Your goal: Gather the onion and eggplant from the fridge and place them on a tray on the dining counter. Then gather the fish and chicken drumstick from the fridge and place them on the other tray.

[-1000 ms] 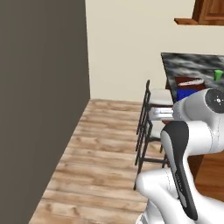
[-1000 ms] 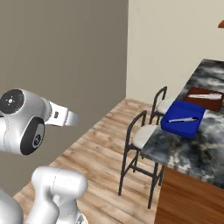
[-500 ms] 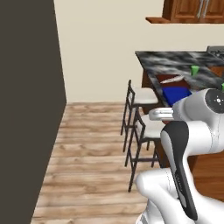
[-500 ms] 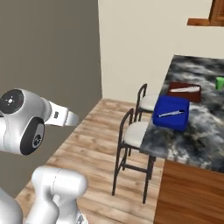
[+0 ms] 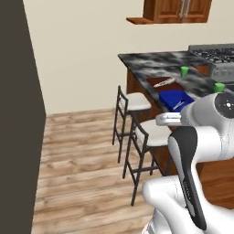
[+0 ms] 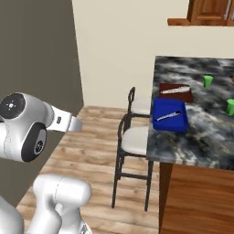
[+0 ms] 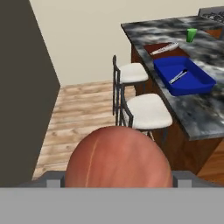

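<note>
A round reddish-brown onion fills the lower middle of the hand view, and my gripper is shut on it, with a grey fingertip showing at each side. Ahead to the right, the dark marbled dining counter carries a blue tray and, behind it, a flat brown tray. Each tray has a slim silvery thing lying in it. Both base views show the blue tray and the brown tray. The eggplant, fish, chicken drumstick and fridge are out of view.
Two white-seated black stools stand along the counter's near side. Green cups sit on the counter. A stove lies at the far end. A dark wall rises on the left over open wood floor.
The whole picture has shifted in both base views, so the base has moved. The counter and stools now sit further left in frame, and the stove has come into sight.
</note>
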Robot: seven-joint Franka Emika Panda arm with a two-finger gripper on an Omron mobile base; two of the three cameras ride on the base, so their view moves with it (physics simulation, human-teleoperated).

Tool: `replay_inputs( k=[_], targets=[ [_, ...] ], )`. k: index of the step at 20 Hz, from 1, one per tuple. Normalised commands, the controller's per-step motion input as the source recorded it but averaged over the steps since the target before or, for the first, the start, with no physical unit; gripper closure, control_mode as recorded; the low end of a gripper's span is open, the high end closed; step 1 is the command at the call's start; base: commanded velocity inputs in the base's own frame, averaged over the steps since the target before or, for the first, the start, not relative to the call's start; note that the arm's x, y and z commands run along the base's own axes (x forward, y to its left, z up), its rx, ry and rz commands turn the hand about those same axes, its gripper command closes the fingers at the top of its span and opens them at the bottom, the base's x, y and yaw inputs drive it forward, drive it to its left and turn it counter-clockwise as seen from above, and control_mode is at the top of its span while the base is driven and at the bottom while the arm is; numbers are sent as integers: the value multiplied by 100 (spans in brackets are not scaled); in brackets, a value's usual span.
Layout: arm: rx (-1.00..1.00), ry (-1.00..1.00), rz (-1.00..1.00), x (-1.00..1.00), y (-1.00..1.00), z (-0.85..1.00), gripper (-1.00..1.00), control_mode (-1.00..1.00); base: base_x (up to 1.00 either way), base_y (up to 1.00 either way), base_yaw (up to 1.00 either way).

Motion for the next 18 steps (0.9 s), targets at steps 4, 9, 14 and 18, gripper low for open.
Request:
replay_inputs(
  k=[4, 9, 14, 18],
  targets=[
    [0, 0, 0, 0, 0, 0, 100, 100, 38, 49, -36],
    [0, 0, 0, 0, 0, 0, 100, 100, 37, 50, -35],
    [0, 0, 0, 0, 0, 0, 100, 100, 35, 54, -33],
    [0, 0, 0, 0, 0, 0, 100, 100, 47, 64, -30]
  ],
)
